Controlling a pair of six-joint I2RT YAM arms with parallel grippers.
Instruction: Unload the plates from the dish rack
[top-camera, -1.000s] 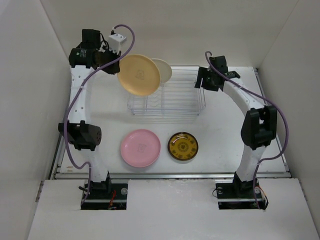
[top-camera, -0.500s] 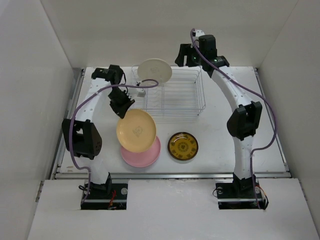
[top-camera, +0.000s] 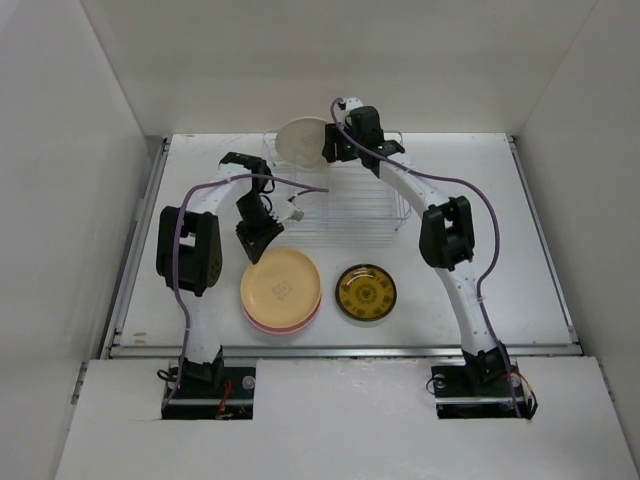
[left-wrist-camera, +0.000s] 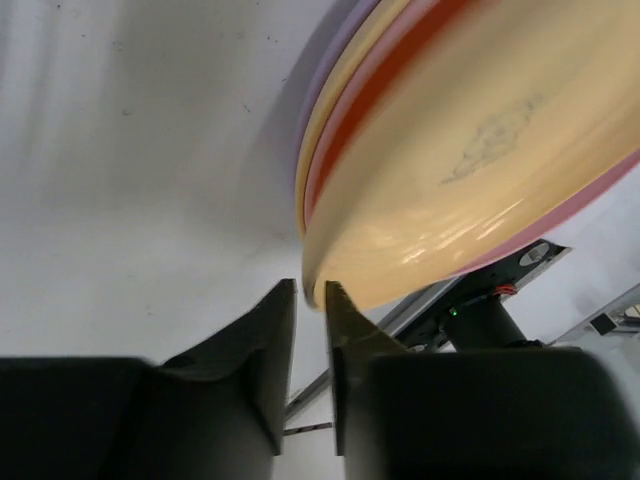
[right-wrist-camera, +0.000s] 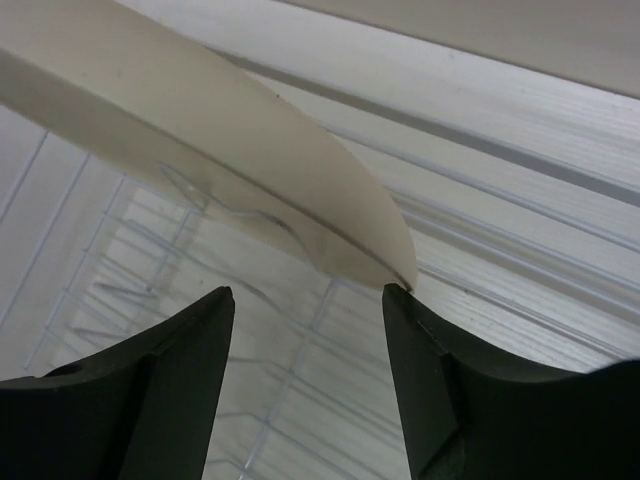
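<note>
The yellow plate (top-camera: 281, 287) lies on the pink plate (top-camera: 300, 322) at the table's front. My left gripper (top-camera: 258, 240) is shut on the yellow plate's far-left rim; in the left wrist view its tips (left-wrist-camera: 312, 290) pinch that rim (left-wrist-camera: 470, 170). The cream plate (top-camera: 303, 140) stands upright at the far-left end of the wire dish rack (top-camera: 350, 205). My right gripper (top-camera: 335, 145) is open at the cream plate's right edge. In the right wrist view (right-wrist-camera: 308, 292) the cream plate's edge (right-wrist-camera: 250, 170) sits between the fingers, touching the right fingertip (right-wrist-camera: 400, 300).
A small amber patterned plate (top-camera: 365, 292) lies flat to the right of the stacked plates. White walls enclose the table on three sides. A metal rail runs along the front edge (top-camera: 350, 350). The rack's other slots hold nothing.
My left arm carried the yellow plate from high beside the rack down onto the pink plate. My right arm swung left along the rack's back to the cream plate.
</note>
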